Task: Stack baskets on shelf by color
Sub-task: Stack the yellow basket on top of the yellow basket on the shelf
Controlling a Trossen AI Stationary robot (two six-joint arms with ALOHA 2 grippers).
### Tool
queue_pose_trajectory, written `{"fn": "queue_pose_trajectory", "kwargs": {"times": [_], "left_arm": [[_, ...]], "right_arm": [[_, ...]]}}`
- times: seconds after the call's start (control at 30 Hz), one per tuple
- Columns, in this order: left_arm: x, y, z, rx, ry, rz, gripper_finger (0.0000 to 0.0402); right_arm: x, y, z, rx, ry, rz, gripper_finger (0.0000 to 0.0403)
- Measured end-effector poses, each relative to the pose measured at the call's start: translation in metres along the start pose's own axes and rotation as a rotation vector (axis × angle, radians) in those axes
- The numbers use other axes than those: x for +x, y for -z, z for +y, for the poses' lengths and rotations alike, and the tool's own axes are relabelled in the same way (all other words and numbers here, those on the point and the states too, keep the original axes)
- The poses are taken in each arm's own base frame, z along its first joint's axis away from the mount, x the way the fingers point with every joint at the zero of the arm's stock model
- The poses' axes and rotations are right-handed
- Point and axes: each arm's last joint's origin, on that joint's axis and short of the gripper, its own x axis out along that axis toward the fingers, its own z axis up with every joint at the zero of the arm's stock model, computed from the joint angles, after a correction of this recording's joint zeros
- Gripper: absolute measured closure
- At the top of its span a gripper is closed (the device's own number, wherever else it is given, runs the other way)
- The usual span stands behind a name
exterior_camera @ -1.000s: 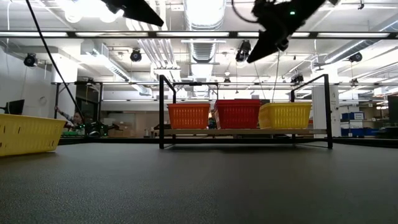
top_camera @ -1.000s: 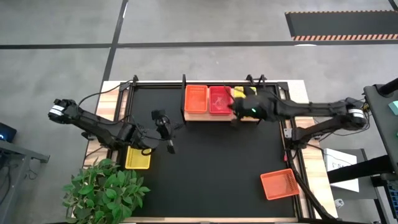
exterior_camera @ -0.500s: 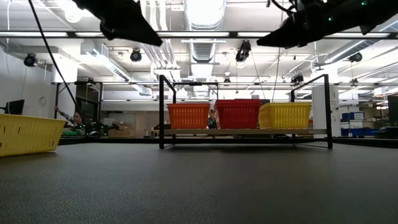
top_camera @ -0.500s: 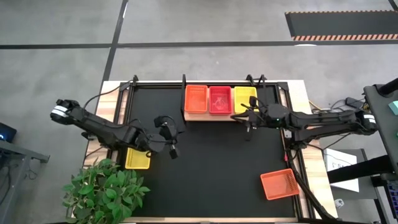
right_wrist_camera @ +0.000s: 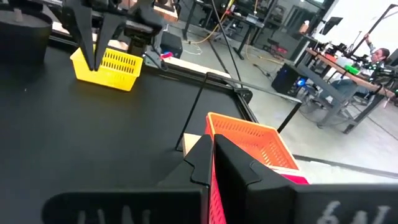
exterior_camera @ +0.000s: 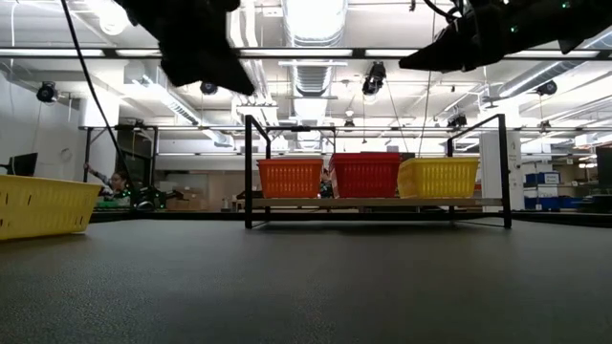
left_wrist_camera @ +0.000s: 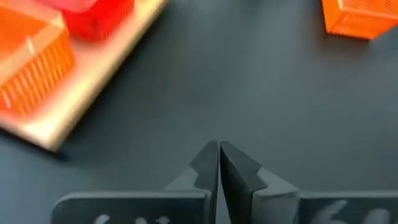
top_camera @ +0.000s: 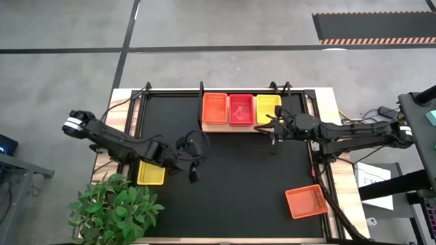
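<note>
The wooden shelf (top_camera: pixel 240 126) stands at the mat's far edge and carries three baskets side by side: orange (top_camera: pixel 214 109), red-pink (top_camera: pixel 240 109) and yellow (top_camera: pixel 268 108). A loose yellow basket (top_camera: pixel 150 172) sits on the mat at the left. A loose orange basket (top_camera: pixel 305 201) sits at the near right corner. My left gripper (top_camera: pixel 194 169) hangs shut over the mat's middle left, right of the loose yellow basket, and holds nothing. My right gripper (top_camera: pixel 270 133) hangs shut just in front of the shelf's yellow basket, also with nothing in it.
A potted green plant (top_camera: pixel 114 207) stands at the near left corner, beside the loose yellow basket. Black metal uprights (exterior_camera: pixel 250 170) rise at the shelf's ends. Bare black mat (top_camera: pixel 238 190) lies between the two loose baskets.
My right gripper has drawn back from above the shelf's baskets toward the near and right edges, then held still. My left gripper has moved toward the table's right and a little toward the near edge, staying shut. The baskets have kept their places.
</note>
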Motion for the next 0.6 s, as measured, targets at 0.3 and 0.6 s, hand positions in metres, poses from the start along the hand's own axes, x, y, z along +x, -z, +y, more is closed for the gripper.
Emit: {"fn": "queue_pose_trajectory", "kwargs": {"times": [0.3,0.6], "left_arm": [[-0.023,0.005,0.002,-0.461,0.030,0.475,0.0402],[-0.045,0.040,0.021,-0.693,-0.364,0.842,0.0402]], "right_arm": [[0.000,0.000,0.000,-0.047,0.001,0.000,0.0394],[0.000,0.000,0.000,-0.078,0.000,0.001,0.0394]]}}
